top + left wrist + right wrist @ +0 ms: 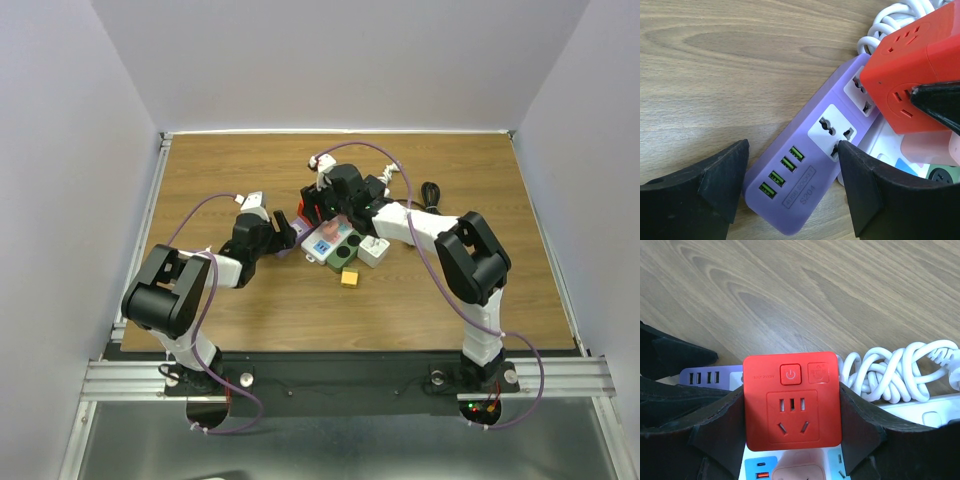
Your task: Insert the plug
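My right gripper (791, 412) is shut on a red cube plug (791, 400), one finger on each side, with its power button and socket face toward the camera. It holds the cube just above the socket end of a purple power strip (805, 165). The cube also shows in the left wrist view (910, 75) and in the top view (312, 212). My left gripper (792, 167) straddles the USB end of the purple strip, an open finger on each long side, not yet gripping it. The cube's prongs are hidden.
A white power strip (805, 470) with blue and pink sockets lies beside the purple one. A coiled white cable (900, 370) lies behind it. A green adapter (345, 252), a white adapter (373, 250), a yellow block (350, 278) and a black cable (432, 193) lie nearby.
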### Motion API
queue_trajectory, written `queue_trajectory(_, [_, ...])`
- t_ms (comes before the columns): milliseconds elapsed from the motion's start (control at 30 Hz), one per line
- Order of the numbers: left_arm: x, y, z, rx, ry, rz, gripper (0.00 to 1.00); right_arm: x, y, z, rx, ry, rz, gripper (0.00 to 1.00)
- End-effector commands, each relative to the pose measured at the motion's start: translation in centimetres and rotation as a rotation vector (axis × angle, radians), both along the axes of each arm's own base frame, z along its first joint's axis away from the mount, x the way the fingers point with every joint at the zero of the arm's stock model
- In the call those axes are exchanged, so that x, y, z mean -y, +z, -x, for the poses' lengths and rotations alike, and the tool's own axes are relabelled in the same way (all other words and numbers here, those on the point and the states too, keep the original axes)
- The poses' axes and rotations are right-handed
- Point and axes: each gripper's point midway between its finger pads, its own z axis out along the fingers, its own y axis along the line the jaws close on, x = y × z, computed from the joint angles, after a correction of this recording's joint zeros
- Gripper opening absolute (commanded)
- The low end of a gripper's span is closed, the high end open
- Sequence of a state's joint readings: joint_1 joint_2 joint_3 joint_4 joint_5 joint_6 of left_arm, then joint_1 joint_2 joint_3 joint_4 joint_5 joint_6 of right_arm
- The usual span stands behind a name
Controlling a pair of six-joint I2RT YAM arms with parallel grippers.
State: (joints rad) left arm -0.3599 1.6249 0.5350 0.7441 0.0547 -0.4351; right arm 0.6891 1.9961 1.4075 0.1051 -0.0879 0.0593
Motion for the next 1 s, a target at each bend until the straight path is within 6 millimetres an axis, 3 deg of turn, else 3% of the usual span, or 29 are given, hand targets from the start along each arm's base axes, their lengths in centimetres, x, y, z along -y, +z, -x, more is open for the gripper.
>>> queue_trajectory(0, [0.6,0.9,-0.3,0.029,-0.024,-0.004,0.81,-1.7,1.4,0.0,0.043,0.037,-0.024,0.01])
queue_trajectory(500, [0.7,0.8,-0.2,0.026,-0.029,-0.005,0.8,-1.4,-0.1,0.1,0.042,0.011,0.02,0.01])
queue_trajectory(733, [0.8,0.8,-0.3,0.026,-0.037,-0.008,0.69,-1.7,-2.3,0.5,0.036,0.006,0.073,0.0])
queue_trajectory(967, [0.9,0.7,-0.2,0.024,-0.046,-0.008,0.67,-1.6,-4.3,0.4,0.024,-0.015,0.113,0.0])
